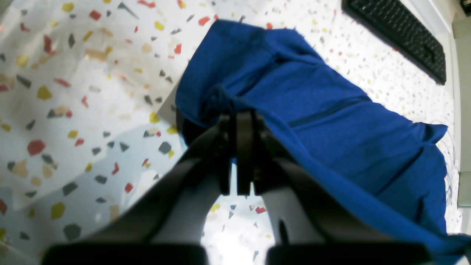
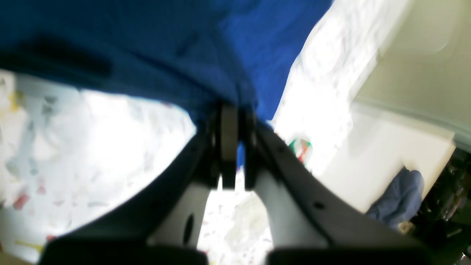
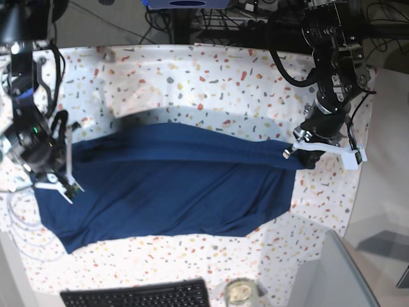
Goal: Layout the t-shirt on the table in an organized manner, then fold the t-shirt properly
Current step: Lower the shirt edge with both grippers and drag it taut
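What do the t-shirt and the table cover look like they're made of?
T-shirt: soft, matte knit fabric, likely cotton; it sags and creases between the pincers. Table cover: thin, slightly glossy sheet with printed terrazzo flecks, probably plastic or coated cloth; it wrinkles in the left wrist view.

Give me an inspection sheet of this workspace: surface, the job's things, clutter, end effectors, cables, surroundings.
Surface: white table with coloured terrazzo flecks, partly covered.
Job's things: plain navy-blue fabric t-shirt, stretched between both arms, its upper edge raised and casting a shadow.
Clutter: black keyboard and a glass jar at the near edge.
End effectors: left end effector shut on the t-shirt; right end effector likewise.
Cables: white cable looped at the table's edge.
Surroundings: dark cables and equipment behind the table.
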Robot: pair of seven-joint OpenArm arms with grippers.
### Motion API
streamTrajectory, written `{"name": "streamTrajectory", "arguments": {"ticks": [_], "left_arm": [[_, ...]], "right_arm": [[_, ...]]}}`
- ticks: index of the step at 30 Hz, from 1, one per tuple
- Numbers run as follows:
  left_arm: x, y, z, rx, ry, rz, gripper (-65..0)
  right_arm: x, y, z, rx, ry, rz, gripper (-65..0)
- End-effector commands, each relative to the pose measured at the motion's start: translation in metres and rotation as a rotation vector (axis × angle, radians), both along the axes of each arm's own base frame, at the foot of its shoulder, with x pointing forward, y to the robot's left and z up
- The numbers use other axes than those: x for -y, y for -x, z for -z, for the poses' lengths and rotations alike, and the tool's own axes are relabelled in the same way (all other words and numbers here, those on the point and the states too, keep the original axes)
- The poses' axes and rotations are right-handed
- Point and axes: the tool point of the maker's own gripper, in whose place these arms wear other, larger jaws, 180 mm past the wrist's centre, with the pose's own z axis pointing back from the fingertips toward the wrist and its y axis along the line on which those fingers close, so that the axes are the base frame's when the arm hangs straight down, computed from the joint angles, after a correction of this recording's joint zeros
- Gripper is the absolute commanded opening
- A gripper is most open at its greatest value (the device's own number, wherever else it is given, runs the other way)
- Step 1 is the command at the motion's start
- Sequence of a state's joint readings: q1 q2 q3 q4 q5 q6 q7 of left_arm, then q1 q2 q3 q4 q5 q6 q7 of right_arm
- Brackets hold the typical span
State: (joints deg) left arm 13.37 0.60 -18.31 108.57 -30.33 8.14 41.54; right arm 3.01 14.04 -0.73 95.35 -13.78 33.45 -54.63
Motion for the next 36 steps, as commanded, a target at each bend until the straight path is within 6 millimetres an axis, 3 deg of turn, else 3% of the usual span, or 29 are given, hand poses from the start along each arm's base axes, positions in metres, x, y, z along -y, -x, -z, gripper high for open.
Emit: {"name": "streamTrajectory", "arguments": {"ticks": [1,3,9,12,15,17,19,23,27,30,36], "left_arm": [[-0.003,-0.006,-0.013,0.049,-0.016,-0.003,-65.0],[-0.003,-0.011,-0.014,0.055,-0.012,-0.004,-65.0],[-0.004,-0.02,0.018,-0.02,0.025,-0.017,-65.0],[-0.004,-0.018,0.033,-0.057,0.037,-0.023,-65.0],[-0.005,-0.017,0.039,-0.077,0.032,-0.025,-65.0],[-0.009,-0.014,0.045,-0.1,-0.005,-0.027,-65.0],[-0.013,-0.012,0.048,-0.117,-0.048,-0.027,-65.0],[-0.017,-0.007,0.05,-0.133,-0.086,-0.026,-65.0],[-0.019,-0.007,0.048,-0.129,-0.089,-0.029,-65.0],[-0.02,-0.006,0.049,-0.13,-0.09,-0.033,-65.0],[-0.017,-0.009,0.043,-0.112,-0.09,-0.026,-65.0]], "right_arm": [[0.005,-0.017,-0.005,0.024,0.012,0.0,-65.0],[-0.001,-0.031,0.014,-0.011,-0.014,-0.026,-65.0],[0.002,-0.065,0.056,-0.11,-0.09,-0.023,-62.6],[0.008,-0.072,0.062,-0.126,-0.111,-0.002,-48.3],[0.01,-0.079,0.046,-0.064,-0.12,0.001,-32.1],[0.014,-0.071,0.032,0.013,-0.129,0.008,-28.7],[0.006,-0.057,0.011,0.1,-0.128,-0.022,-28.7],[-0.032,0.002,-0.002,0.163,-0.149,-0.141,-28.7],[-0.072,0.05,0.025,0.112,-0.242,-0.235,-28.8],[-0.083,0.056,0.047,0.102,-0.313,-0.168,-29.0],[-0.066,0.043,0.079,0.071,-0.339,-0.089,-29.0]]}}
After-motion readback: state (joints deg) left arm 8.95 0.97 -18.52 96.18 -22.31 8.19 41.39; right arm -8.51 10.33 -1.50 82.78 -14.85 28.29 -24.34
